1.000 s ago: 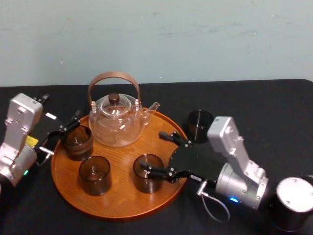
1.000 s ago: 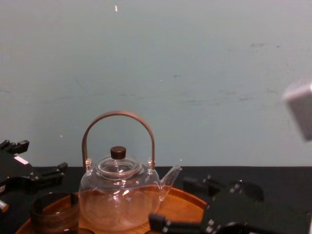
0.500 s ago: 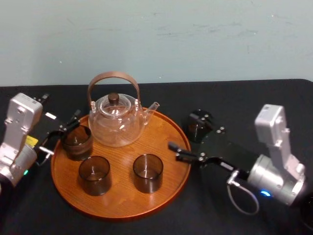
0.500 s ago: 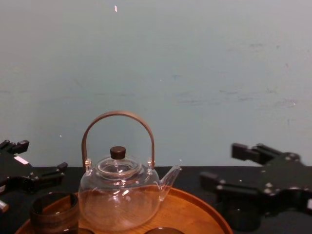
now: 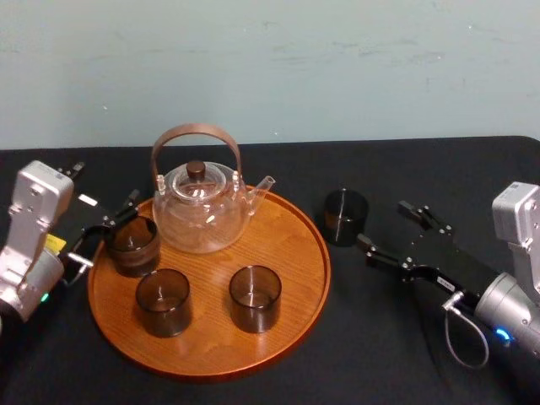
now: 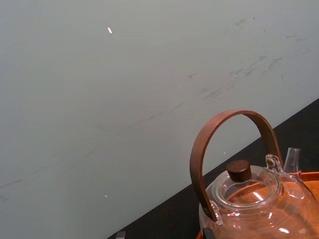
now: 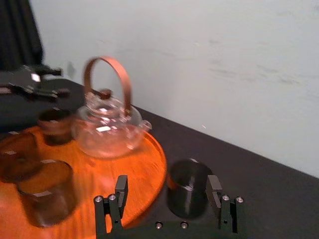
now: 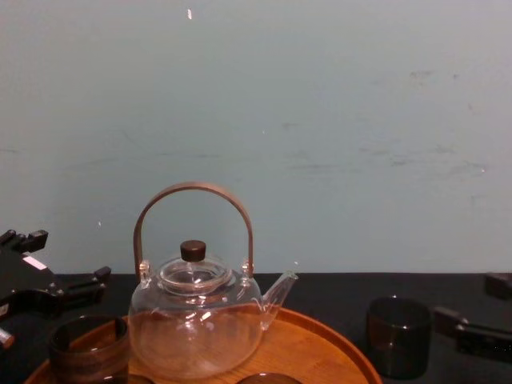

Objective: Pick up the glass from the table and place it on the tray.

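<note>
Since a second ago the right pincer [image 5: 384, 224] has been drawn back off the tray [image 5: 287, 253] and swung out over the counter [image 5: 396, 169]; it is held wide and empty, so that the glass [image 5: 346, 217], standing on the counter just ahead of its tips and beside the tray's rim, can be admitted between them; three other glasses [image 5: 255, 297] and the teapot [image 5: 201, 211] are seen on the tray beyond; the left pincer [image 5: 105, 229] is parked, spread, at the tray's opposite edge.
</note>
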Controlling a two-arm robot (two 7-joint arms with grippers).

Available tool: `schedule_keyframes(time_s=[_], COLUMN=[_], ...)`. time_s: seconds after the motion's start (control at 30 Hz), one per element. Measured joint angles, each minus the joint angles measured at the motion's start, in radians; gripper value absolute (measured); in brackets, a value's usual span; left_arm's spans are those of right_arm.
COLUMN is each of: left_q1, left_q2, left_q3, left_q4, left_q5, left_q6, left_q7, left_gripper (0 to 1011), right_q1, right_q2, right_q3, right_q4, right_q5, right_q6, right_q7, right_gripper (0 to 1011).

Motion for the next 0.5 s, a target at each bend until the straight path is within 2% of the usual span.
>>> schedule_keyframes(time_s=[0.27, 0.5], left_q1=[0.000, 0.000], left_q2=[0.000, 0.000], left_q3=[0.000, 0.000], left_q4=[0.000, 0.000], left_q5=[0.000, 0.000], left_q6=[0.000, 0.000], left_q7=[0.000, 0.000], left_gripper=[1002, 1001], right_q1=[-0.001, 0.033], right_q2=[-0.020, -0.048], right_q3=[0.028, 0.031], right_q4=[0.039, 0.088], right_q5=[-0.071, -0.102], right_q6=[0.019, 0.037], right_q7=[-0.074, -0.083], right_gripper=[1002, 1002])
